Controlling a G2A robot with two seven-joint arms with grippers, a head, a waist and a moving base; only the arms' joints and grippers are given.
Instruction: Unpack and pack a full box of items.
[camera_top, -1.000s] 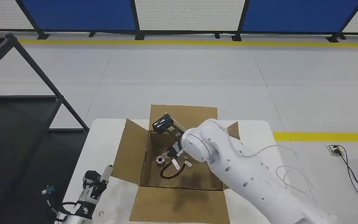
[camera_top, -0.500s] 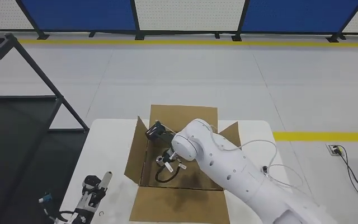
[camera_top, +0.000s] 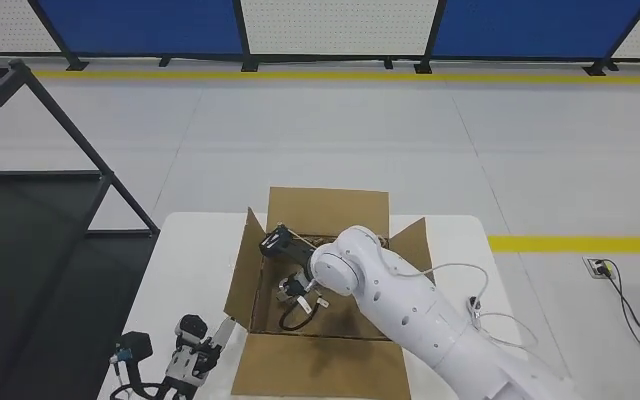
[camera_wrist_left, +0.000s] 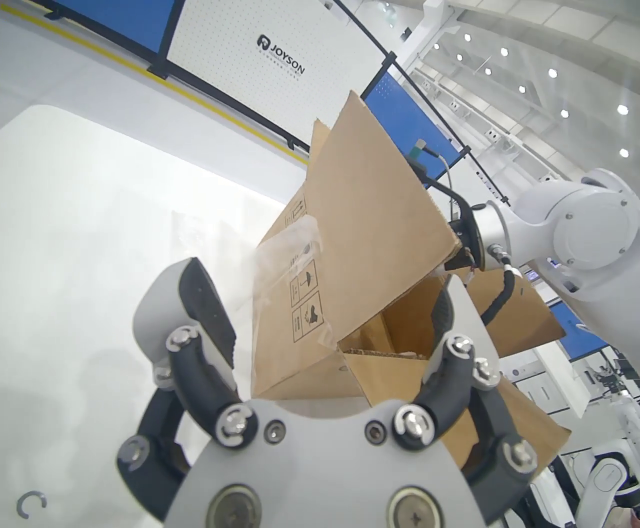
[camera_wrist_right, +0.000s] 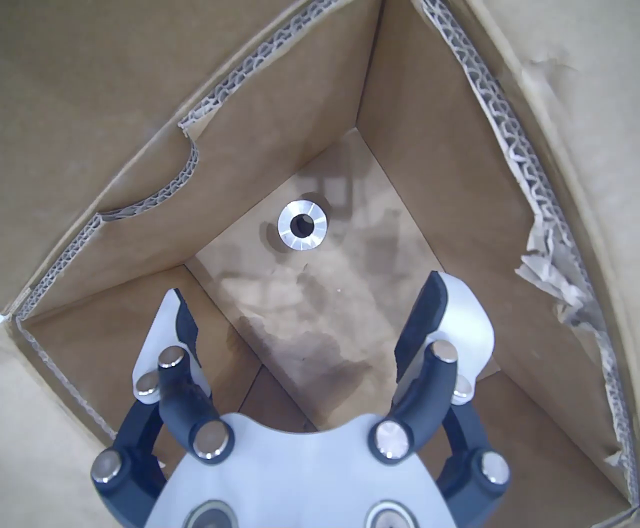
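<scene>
R gripper (camera_wrist_right: 306, 290): jaws spread, empty, swung across inside the box (camera_top: 330, 205) toward its left wall | metal ring (camera_wrist_right: 302, 224): on box floor by that wall, ahead of my fingertips | L gripper (camera_wrist_left: 320, 277): open, slid along worktop (camera_top: 190, 250) near edge to left flap | likely next: pick ring, unpacking nearly done

Beneath the right end effector (camera_wrist_right: 306, 290), fingers spread, the box (camera_wrist_right: 425, 175) floor offers room, with one metal ring (camera_wrist_right: 302, 224) ahead. Cardboard walls close in on all sides. Straight ahead of the left end effector (camera_wrist_left: 322, 277), a raised flap (camera_wrist_left: 370, 210) bars passage. Open surface (camera_wrist_left: 100, 225) lies beside it.
</scene>
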